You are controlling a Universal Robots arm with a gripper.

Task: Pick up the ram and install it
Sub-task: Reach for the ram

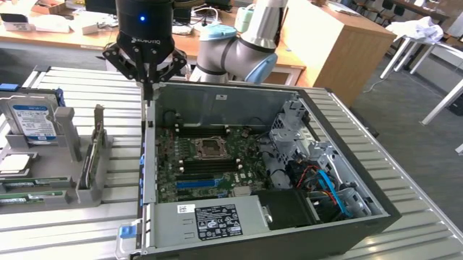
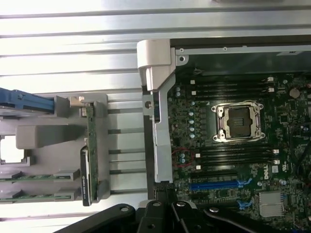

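A ribbed metal table is seen, with an open computer case set on it. The pincer, pressed together with nothing in it, is held just above the case's side wall. The ram stands on edge in a gray tray well away from the pincer, past a tall green card and a hard drive. "ROBOTIQ" is written on the pincer.

- I see the ram as green, in a pale grey holder.
- My pincer is black.
- The motherboard is dark green, with one blue slot.
- The hard drive has a blue-and-white label.
- The tabletop is silver with ribbed stripes.
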